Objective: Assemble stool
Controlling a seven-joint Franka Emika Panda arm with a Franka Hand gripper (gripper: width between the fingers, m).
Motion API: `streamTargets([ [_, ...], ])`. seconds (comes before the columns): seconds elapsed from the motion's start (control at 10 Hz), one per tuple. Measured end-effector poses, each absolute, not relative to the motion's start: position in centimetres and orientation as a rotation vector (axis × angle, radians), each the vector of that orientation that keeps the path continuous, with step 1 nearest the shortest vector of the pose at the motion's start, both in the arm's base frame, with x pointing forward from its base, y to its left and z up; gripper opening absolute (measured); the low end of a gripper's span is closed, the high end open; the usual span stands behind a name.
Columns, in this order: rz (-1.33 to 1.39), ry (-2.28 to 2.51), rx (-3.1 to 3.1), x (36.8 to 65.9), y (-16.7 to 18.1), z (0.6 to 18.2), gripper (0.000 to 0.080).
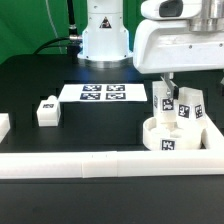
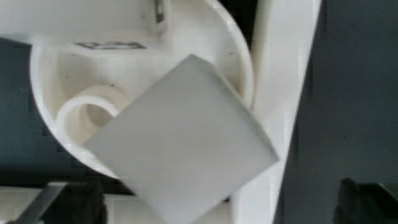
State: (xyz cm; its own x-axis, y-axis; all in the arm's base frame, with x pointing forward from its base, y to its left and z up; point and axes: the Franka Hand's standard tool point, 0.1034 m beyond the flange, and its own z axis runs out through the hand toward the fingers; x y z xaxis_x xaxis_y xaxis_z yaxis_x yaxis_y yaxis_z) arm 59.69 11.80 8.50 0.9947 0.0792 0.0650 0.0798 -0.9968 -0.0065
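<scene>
Jaws hang open over a leg [image 1: 166,106] standing in the seat [image 1: 196,142], right; probably light, rigid, slick: pinch its flat sides.

Black counter [image 1: 30,80], green backdrop [image 1: 25,25], white seat [image 1: 196,140], white legs [image 1: 192,105] with black-and-white square tags, white marker board [image 1: 70,93] printed with black-and-white tags, white rail [image 1: 60,165], white arm [image 1: 185,40], one leg [image 2: 187,140] pale grey in the wrist view
</scene>
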Motion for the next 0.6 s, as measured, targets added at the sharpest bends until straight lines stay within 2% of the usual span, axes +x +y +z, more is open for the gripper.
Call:
streamTargets([
  [0.6,-0.094,-0.450,-3.119,59.39,11.77,8.08,0.0649],
])
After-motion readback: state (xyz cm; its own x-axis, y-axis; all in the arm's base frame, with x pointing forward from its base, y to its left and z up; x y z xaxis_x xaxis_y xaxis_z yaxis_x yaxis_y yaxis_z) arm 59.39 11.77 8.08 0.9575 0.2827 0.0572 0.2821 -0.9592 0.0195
